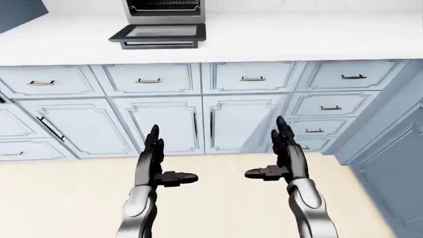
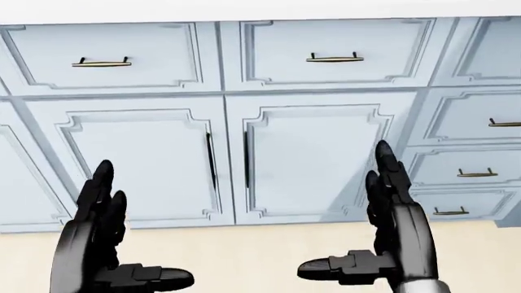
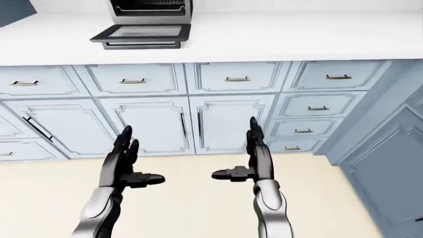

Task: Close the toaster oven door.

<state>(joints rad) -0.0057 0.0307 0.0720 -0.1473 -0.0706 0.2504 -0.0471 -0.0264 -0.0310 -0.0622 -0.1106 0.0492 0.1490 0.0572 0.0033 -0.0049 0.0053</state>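
Toaster oven (image 1: 162, 10) at the top left of the left-eye view on a smooth white countertop (image 1: 297, 37), its upper body cut off by the frame edge, its flat dark-framed glass door (image 1: 158, 33) folded down and lying open. Below, pale blue panelled cabinets (image 1: 172, 124) with slim brass and dark bar handles, over a plain cream floor (image 1: 218, 198). Glossy black left hand (image 1: 153, 161) and right hand (image 1: 284, 158) raised well apart before the cabinets, fingers straight and close together, thumbs pointing inward, gripping nothing; forearms cut off at the bottom edge.

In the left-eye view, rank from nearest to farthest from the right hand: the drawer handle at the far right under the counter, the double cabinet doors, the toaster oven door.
1. Double cabinet doors, just left of the right hand.
2. Drawer handle, up and right.
3. Toaster oven door, hanging open on the counter, top left.
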